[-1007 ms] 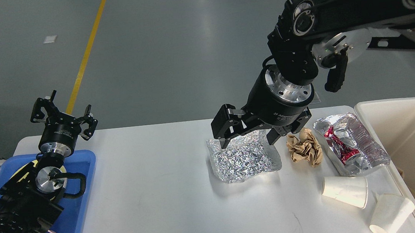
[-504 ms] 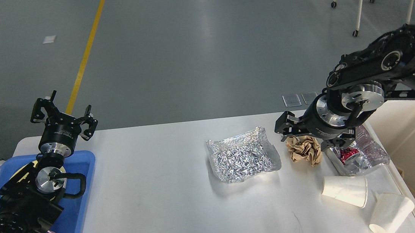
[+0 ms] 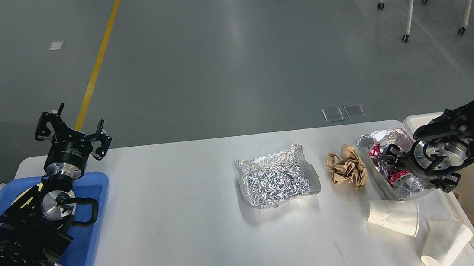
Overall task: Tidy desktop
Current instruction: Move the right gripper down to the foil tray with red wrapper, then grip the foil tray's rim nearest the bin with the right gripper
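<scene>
Where foil trays lie, desktop point(image 3: 185, 225) beneath the right tool point(image 3: 389, 158).

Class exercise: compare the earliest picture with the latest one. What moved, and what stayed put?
The right gripper pulled back from above the middle foil tray to the right foil tray, carrying nothing. The left gripper, brown paper ball and paper cups stayed put.

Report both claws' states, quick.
Left claw: open, empty, above the blue tray.
Right claw: open, empty, over the foil tray.
</scene>
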You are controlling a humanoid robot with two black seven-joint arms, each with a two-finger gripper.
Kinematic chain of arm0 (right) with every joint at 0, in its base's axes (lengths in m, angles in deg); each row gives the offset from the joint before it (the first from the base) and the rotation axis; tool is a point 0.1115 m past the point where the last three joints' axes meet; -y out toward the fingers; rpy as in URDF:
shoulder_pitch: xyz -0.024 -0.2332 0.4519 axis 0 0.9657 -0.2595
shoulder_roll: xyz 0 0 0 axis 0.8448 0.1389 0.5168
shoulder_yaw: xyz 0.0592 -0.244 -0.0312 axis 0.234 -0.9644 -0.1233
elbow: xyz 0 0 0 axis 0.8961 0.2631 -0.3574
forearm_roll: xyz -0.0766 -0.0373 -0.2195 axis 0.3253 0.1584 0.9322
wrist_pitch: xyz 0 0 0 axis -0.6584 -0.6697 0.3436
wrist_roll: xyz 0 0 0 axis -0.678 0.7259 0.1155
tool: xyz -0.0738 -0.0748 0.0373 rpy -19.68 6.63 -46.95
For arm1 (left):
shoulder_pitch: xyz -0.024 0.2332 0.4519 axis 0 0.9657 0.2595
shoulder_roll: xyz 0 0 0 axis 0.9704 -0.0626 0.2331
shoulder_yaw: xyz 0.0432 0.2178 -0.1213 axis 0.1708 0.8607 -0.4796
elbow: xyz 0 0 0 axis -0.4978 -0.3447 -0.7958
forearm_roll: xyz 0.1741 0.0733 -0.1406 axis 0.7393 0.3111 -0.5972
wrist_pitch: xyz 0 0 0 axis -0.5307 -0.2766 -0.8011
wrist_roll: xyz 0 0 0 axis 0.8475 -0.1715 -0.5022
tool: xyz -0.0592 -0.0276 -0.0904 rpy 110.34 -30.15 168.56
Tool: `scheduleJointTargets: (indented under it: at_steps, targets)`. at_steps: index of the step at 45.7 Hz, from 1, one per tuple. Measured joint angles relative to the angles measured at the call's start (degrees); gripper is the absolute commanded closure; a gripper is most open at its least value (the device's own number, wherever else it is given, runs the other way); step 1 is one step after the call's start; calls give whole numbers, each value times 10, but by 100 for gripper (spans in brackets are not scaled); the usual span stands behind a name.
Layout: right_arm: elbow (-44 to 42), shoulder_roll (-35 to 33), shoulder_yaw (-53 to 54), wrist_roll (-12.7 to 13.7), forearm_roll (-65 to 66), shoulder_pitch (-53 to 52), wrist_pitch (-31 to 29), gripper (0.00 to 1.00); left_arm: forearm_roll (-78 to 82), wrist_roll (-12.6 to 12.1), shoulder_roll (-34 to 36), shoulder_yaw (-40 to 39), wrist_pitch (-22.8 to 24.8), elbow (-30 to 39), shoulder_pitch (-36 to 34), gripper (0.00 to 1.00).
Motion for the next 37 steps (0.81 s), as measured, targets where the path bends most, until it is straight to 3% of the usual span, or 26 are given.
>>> scheduleJointTargets:
  at_steps: [6, 11, 22, 37]
  targets:
    - [-77, -1, 45, -1, -3, 68, 24, 10, 0, 0, 0, 0, 0, 0, 0, 1]
    - [-140, 0, 110, -2, -24, 127, 27, 32, 0, 0, 0, 0, 0, 0, 0, 0]
    - [-205, 5, 134, -3, -34, 191, 30, 32, 0, 0, 0, 0, 0, 0, 0, 0]
    - [-208, 0, 152, -4, -39, 182, 30, 31, 0, 0, 0, 1, 0, 0, 0, 1]
